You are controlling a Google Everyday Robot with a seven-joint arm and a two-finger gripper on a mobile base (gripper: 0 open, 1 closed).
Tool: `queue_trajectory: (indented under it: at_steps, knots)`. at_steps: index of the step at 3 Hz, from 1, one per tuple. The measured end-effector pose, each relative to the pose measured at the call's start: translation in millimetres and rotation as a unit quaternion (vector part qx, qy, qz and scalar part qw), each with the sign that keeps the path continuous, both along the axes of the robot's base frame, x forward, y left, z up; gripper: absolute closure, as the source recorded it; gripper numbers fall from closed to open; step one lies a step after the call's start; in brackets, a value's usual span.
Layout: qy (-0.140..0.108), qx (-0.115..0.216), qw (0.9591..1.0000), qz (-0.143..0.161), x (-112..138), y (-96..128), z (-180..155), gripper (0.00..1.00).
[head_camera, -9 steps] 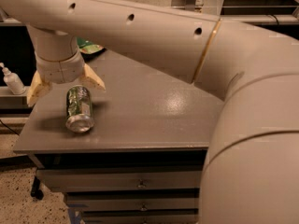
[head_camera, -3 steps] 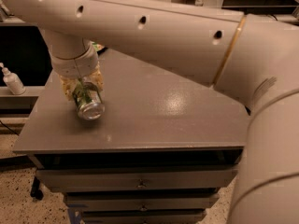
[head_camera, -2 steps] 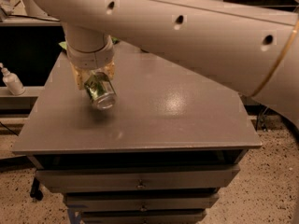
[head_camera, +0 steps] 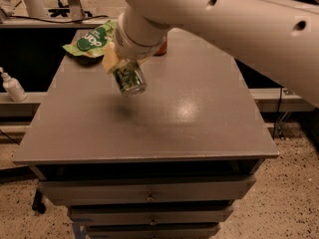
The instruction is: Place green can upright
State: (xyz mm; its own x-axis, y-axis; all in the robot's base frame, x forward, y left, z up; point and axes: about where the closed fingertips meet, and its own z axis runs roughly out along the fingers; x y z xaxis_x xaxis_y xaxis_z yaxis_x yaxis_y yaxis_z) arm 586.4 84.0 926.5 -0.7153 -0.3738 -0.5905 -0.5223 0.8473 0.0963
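1. Halfway there, at a guess: carrying the can (head_camera: 130,81), with the setting down to come.
2. Clamped tight in the gripper (head_camera: 124,66), hanging clear of the table (head_camera: 199,128), over its far-left part.
3. Tilted, silver end aimed down and toward the near edge. Not upright yet.
4. Next up: roll the wrist till that end faces flat down, lower onto bare top, let go.
5. Keep clear of the bag (head_camera: 92,39) at the far-left corner and the red can (head_camera: 160,49) by the far edge.

Gripper (head_camera: 125,66): above the table's (head_camera: 199,128) rear left, clamped on green can (head_camera: 129,80), hiding its upper end.
Red can (head_camera: 161,49): mostly behind arm (head_camera: 239,24).
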Motion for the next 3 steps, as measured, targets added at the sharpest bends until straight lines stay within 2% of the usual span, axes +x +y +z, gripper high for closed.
queue_trajectory:
  at_steps: [1,2,3]
  knots:
    - [-0.04,0.079,0.9958,0.023,19.0,-13.0,17.7,1.0]
    - [-0.081,0.162,0.9824,0.044,32.8,-18.9,35.9,1.0]
    - [-0.131,0.204,0.9671,0.077,36.9,-18.8,54.7,1.0]
